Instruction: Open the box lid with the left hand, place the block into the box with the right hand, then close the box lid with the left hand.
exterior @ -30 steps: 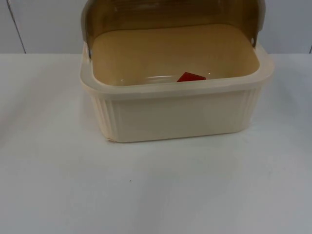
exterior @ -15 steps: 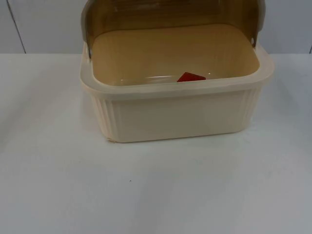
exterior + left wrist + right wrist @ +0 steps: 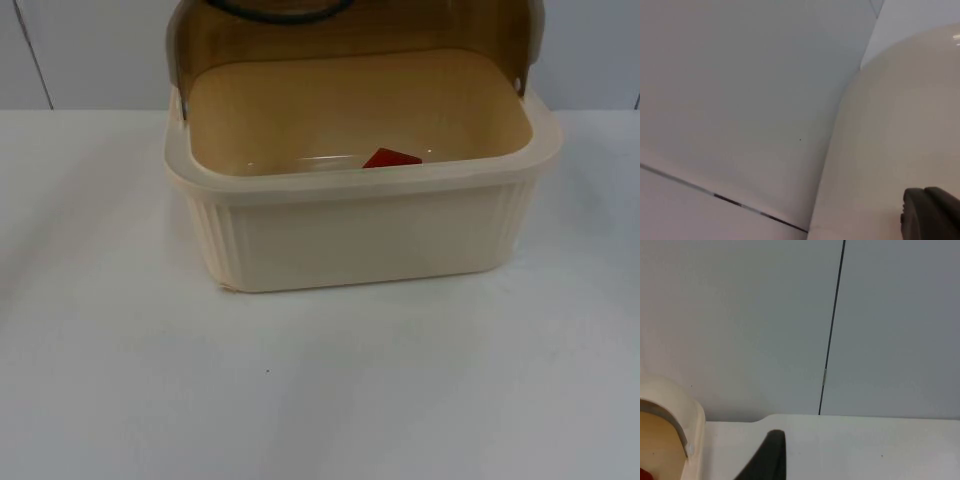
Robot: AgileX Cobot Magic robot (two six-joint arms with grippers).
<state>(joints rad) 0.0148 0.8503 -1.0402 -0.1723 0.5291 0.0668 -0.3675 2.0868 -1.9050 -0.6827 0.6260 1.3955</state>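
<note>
We see the box (image 3: 360, 215) at the tabletop's far edge, its long axis along that edge, lid (image 3: 350, 35) tipped up and back. The block (image 3: 391, 158) already lies inside, near the front wall. We judge closing comes next: the left gripper (image 3: 932, 212) sits right beside the raised lid's outer surface. The right gripper (image 3: 767, 457) waits off the box's corner. We cannot tell either's jaws.

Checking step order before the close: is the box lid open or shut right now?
Open. The brown lid is swung up behind the cream box, whose interior is exposed with the red block inside.
</note>
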